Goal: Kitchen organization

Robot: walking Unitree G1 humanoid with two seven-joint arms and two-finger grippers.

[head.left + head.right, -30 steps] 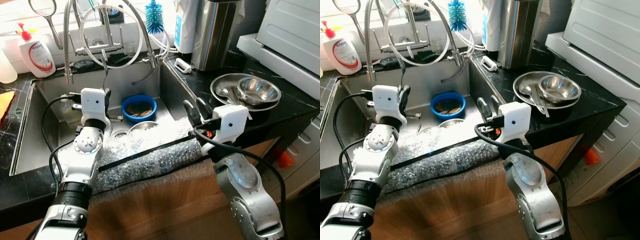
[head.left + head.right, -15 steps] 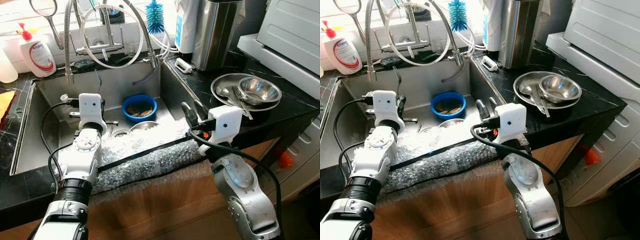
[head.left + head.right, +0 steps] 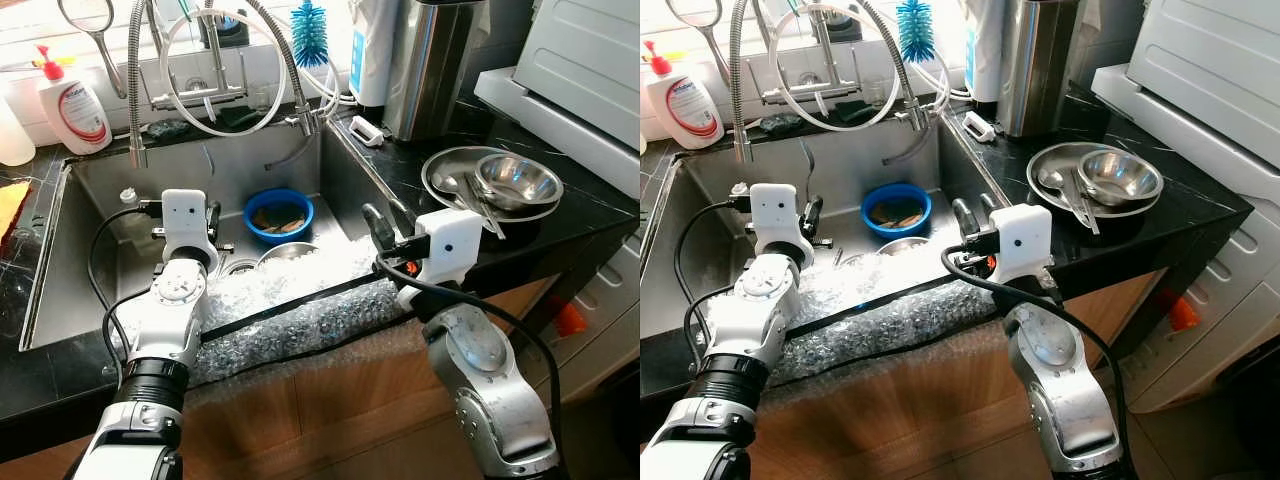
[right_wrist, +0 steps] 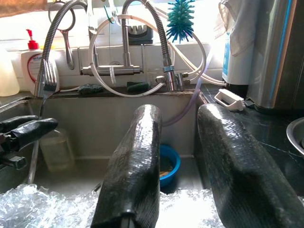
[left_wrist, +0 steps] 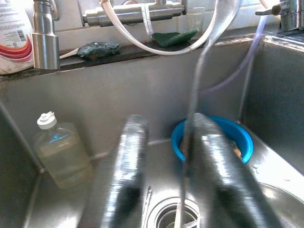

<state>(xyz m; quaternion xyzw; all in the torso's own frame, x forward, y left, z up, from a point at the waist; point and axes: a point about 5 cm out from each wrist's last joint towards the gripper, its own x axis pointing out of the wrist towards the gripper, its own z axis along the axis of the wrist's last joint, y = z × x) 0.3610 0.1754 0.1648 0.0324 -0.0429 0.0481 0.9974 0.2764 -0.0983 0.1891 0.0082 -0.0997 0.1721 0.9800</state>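
Observation:
My left gripper hangs over the steel sink, open around a metal fork standing upright with its tines up; the thin handle runs between the fingers. Behind it, a blue bowl with food scraps sits on the sink floor. A steel bowl lies half under the bubble wrap. My right gripper stands open and empty over the sink's front right corner.
A steel plate holding a bowl and a spoon sits on the black counter at the right. A small bottle stands in the sink near the drain. Taps, hoses and a soap bottle line the back.
My left gripper, now open around the fork, dropped a little and shifted left, then edged back right. The right gripper moved slightly left.

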